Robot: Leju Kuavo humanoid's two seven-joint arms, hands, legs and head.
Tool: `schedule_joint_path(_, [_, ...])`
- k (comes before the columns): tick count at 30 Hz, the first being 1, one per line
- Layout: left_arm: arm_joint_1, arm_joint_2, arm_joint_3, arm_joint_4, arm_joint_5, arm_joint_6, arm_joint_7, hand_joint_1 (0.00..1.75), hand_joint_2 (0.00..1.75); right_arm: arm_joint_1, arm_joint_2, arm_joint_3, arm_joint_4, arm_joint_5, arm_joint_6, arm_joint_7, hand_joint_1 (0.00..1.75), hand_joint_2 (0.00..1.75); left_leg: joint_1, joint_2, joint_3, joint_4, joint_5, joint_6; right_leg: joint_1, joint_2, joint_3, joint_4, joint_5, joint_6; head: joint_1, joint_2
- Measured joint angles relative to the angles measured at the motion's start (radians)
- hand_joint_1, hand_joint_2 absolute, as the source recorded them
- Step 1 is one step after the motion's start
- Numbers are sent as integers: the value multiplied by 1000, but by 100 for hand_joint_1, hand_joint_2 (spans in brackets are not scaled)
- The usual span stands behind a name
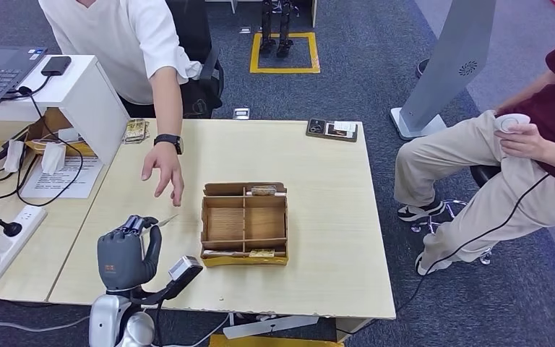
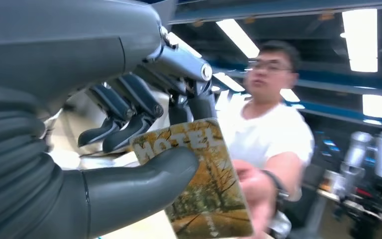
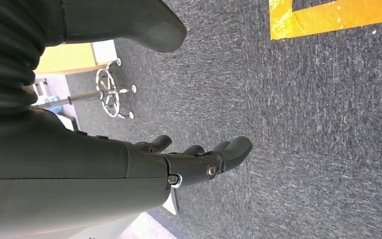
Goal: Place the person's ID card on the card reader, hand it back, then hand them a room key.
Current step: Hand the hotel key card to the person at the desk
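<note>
Looking down from the head view, the left hand (image 1: 126, 253) is raised over the near left part of the pale wooden table (image 1: 318, 166), with a thin card edge sticking out from its fingertips toward the person's hand (image 1: 163, 168), which reaches in with fingers spread, near but apart from it. A divided cardboard tray (image 1: 245, 223) sits mid-table with a small card at its far wall and another at its near wall. A dark card reader (image 1: 331, 129) lies at the far edge, and a white power strip (image 1: 0, 238) and cables are to the left. Beyond the table is blue-grey carpet with a yellow floor marking (image 1: 285, 52); a seated person in beige trousers (image 1: 470, 173) is to the right.

The left wrist view gives what the head view cannot: the room key (image 2: 199, 179) is a card printed with autumn trees and the word MOTEL, pinched between the thick thumb and the darker fingers. Its long axis runs away from the palm, free end toward the person's blurred hand (image 2: 253, 194), which is just beside the card; I cannot tell whether it touches. Ceiling strip lights run overhead.

The right wrist view shows the right hand (image 3: 199, 159) hanging over the carpet, fingers loosely curved, apart and holding nothing, with a chair base (image 3: 110, 94) and yellow tape (image 3: 328, 17) beyond.
</note>
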Motion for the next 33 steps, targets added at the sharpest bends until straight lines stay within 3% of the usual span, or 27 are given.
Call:
schedule_joint_path(4, [3, -9, 35, -44, 46, -1, -42, 175, 175, 0, 1, 0, 0, 0, 1, 0, 0, 175, 1, 0, -1, 0, 0, 0, 1, 0, -1, 0, 0, 0, -1, 0])
schedule_joint_path(11, [-1, -12, 79, -112, 302, -2, -169, 175, 175, 0, 7, 2, 0, 11, -4, 3, 0, 175, 1, 1, -1, 0, 0, 0, 1, 1, -2, 0, 0, 0, -1, 0])
schedule_joint_path(33, [-67, -14, 60, -150, 125, -4, -37, 175, 175, -6, 11, 17, 0, 37, -4, 9, 0, 175, 0, 3, -2, 0, 0, 0, 0, 4, -4, 0, 0, 0, -1, 0])
